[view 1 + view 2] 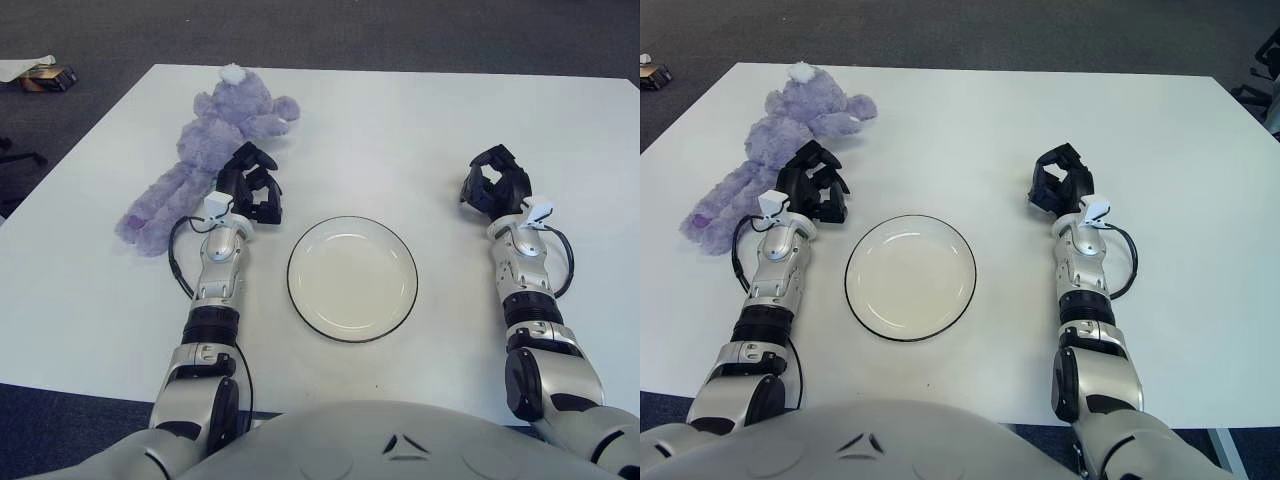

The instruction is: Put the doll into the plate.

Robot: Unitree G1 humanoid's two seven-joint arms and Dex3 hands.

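Status: no grasp made, plate (352, 278) held nothing. Doll (205, 150) lay on table (420, 130), far-left, apart from plate. My left hand (248, 192) sat just beside doll's body w/ fingers curled, holding nothing (doll contact unclear). Right hand (496, 186) was clenched, idle, well right of plate. Remaining: grasp, transfer, release.

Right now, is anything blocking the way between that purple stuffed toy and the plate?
Only the robot's own left hand shows between the purple plush doll and the white dark-rimmed plate; nothing else does. The right hand shows right of the plate.
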